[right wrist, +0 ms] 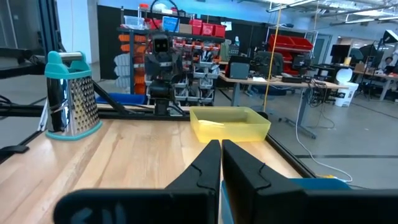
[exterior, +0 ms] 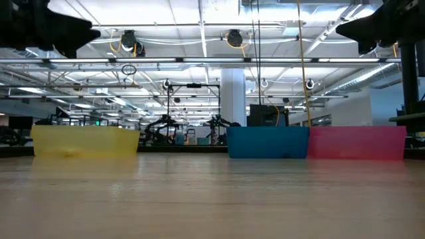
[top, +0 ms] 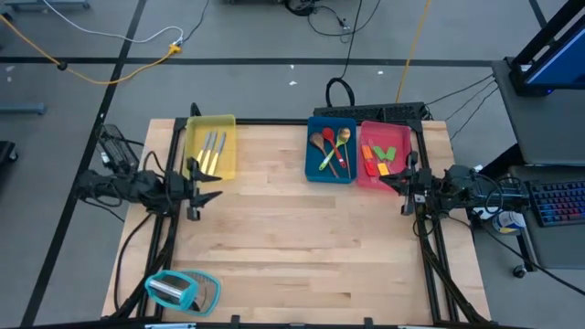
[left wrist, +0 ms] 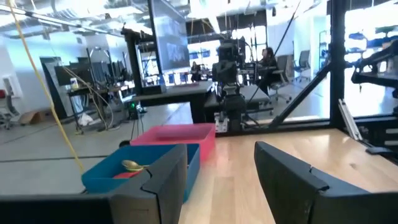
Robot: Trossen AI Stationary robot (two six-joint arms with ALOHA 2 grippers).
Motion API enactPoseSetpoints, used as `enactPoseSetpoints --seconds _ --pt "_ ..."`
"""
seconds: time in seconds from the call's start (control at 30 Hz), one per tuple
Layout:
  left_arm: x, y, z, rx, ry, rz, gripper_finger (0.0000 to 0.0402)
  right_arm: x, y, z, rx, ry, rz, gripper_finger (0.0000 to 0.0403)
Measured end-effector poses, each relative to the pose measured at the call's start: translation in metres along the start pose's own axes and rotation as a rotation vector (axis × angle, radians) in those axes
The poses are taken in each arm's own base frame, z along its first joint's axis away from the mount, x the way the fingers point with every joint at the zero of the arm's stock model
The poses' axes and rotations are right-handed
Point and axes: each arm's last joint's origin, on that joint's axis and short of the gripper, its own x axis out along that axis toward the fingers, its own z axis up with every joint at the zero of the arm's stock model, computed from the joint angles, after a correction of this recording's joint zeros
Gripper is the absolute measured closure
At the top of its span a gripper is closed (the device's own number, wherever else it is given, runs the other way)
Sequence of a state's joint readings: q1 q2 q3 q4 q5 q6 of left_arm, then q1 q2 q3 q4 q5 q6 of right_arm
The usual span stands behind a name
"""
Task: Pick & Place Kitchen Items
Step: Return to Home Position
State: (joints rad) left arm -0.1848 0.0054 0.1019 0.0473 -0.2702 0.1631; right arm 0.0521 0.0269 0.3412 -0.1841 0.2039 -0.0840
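Left tool (top: 207,184) parted near yellow tray (top: 225,127), right tool (top: 391,180) closed by pink tray (top: 385,124), probably spatulas (top: 377,157) inside

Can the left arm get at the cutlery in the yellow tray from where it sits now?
Probably yes. The left gripper sits open just beside the yellow tray. The tray's open top leaves the silver cutlery uncovered, and nothing lies between them.

In the foreground the right gripper (right wrist: 221,144) holds its fingers (right wrist: 208,163) closed together above the desk (right wrist: 137,155). Centre frame beyond them sits a yellow tray (right wrist: 230,122); a teal-topped grater (right wrist: 69,96) stands upright well apart from it.
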Motion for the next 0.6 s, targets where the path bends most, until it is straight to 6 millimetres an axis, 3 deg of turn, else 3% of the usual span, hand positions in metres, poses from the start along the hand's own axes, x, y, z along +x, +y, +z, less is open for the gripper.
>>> enactPoseSetpoints --seconds 0.2,0.47,0.6 --pt "0.003 -0.004 -0.02 -0.01 -0.009 0.002 0.0211 0.005 0.002 -0.009 0.023 -0.022 -0.002 0.0395" --pt "0.003 -0.006 -0.021 -0.005 -0.014 -0.044 0.0211 0.018 0.008 -0.046 0.001 -0.067 -0.006 0.0395" --pt "0.003 -0.006 -0.022 -0.004 -0.007 -0.045 0.0211 0.019 0.008 -0.051 0.007 -0.103 -0.009 0.0395"
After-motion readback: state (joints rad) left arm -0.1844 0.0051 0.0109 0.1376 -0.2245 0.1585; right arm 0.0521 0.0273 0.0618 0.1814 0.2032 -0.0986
